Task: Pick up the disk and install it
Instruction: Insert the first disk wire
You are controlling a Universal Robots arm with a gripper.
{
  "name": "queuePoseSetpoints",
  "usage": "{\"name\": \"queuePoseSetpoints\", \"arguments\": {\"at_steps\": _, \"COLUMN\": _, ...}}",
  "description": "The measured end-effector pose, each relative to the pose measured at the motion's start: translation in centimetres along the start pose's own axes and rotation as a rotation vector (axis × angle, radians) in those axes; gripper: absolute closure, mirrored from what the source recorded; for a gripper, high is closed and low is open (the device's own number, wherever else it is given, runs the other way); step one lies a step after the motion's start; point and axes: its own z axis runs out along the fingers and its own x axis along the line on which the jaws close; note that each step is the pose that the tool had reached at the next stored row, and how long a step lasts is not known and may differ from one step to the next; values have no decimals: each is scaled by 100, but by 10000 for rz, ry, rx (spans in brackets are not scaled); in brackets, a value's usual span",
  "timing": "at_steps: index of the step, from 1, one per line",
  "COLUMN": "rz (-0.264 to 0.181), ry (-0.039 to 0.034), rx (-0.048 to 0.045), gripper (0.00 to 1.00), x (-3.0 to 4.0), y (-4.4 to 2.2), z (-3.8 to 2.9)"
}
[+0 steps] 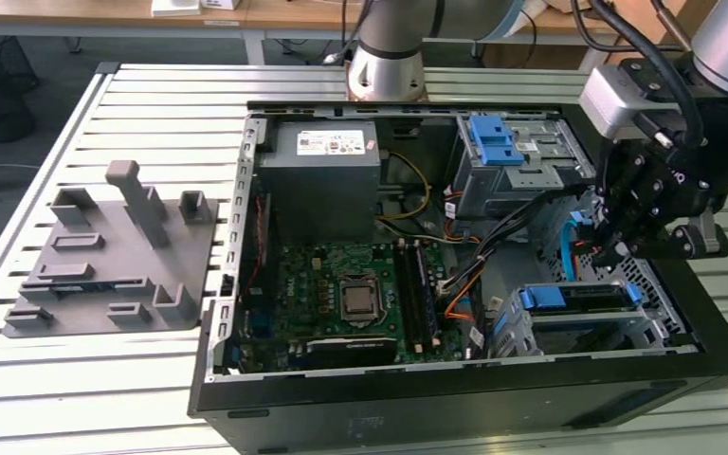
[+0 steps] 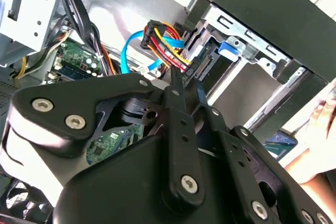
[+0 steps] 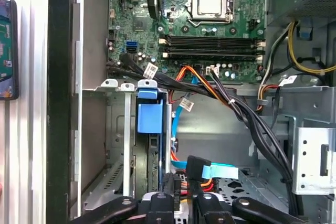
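From where I stand, the open computer case lies on its side on the slatted table, and nearest to me in it is the drive cage at the front corner, on the exterior view's right. The disk sits in that cage already, edge-on in its slot with its blue carrier rail facing up; in the first wrist view the same blue rail runs between the cage's metal walls, so the disk's long axis points down into the bay. Just behind and above it hangs the gripper, inside the case, by the bundle of coloured cables and a light blue ribbon cable. The disk therefore lies just in front of the fingertips, towards the case's front wall, close but apart from them. In both wrist views the fingertips stand a little apart with nothing between them. Farther back lie the motherboard, then the grey power supply at the rear, and off on the exterior view's left a grey fixture plate.
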Motion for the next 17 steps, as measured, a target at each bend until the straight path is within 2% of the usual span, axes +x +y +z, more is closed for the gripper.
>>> {"name": "queuePoseSetpoints", "arguments": {"at_steps": 3, "rz": 0, "ry": 59, "rx": 60, "gripper": 75, "x": 0, "y": 1, "z": 26}}
{"name": "queuePoseSetpoints", "arguments": {"at_steps": 8, "rz": 0, "ry": 65, "rx": 169, "gripper": 75, "x": 0, "y": 1, "z": 91}}
{"name": "queuePoseSetpoints", "arguments": {"at_steps": 10, "rz": -1, "ry": 68, "rx": 202, "gripper": 75, "x": -1, "y": 1, "z": 98}}
{"name": "queuePoseSetpoints", "arguments": {"at_steps": 17, "rz": 0, "ry": 66, "rx": 217, "gripper": 75, "x": -1, "y": 2, "z": 105}}
